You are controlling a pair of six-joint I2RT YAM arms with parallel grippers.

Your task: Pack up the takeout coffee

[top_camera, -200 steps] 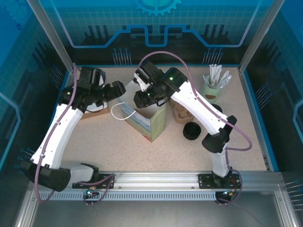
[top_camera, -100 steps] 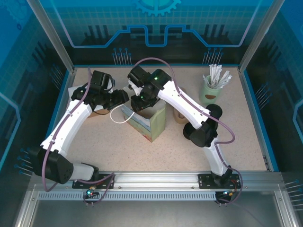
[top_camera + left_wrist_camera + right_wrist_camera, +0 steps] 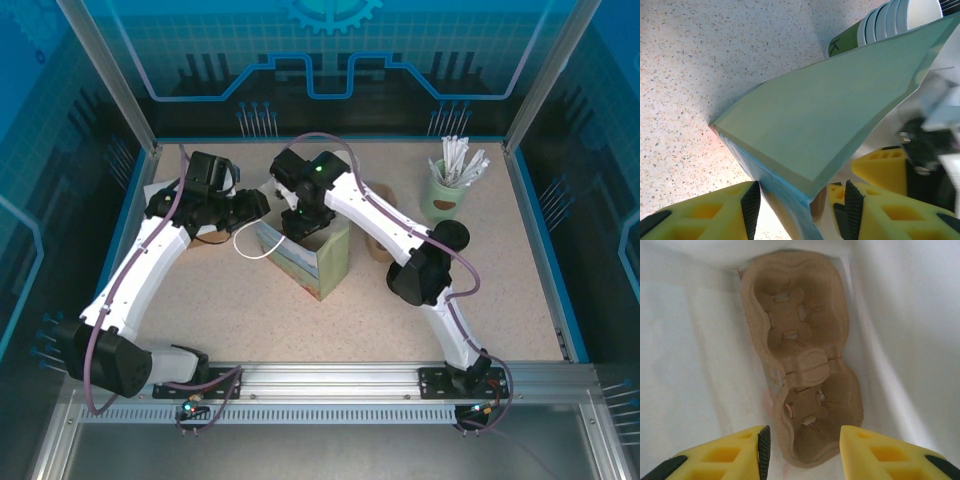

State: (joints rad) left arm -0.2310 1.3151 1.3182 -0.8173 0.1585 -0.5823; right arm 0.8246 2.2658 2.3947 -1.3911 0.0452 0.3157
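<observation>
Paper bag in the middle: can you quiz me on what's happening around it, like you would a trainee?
1. True or false: the cardboard cup carrier lies inside the paper bag.
2. Fill in: the right claw hangs over the carrier with jaws ___.
3. Which claw straddles the bag's rim? A left claw; B right claw.
Key: 1 true; 2 open; 3 A.

I count one paper bag (image 3: 318,262) at the table's middle and one two-cup cardboard carrier (image 3: 800,365) inside it. There is one green pot (image 3: 443,198) at two o'clock, its white sticks (image 3: 460,158) too bunched to count, one black lid (image 3: 456,234) at three o'clock, and one stack of nested cups (image 3: 885,20).
</observation>
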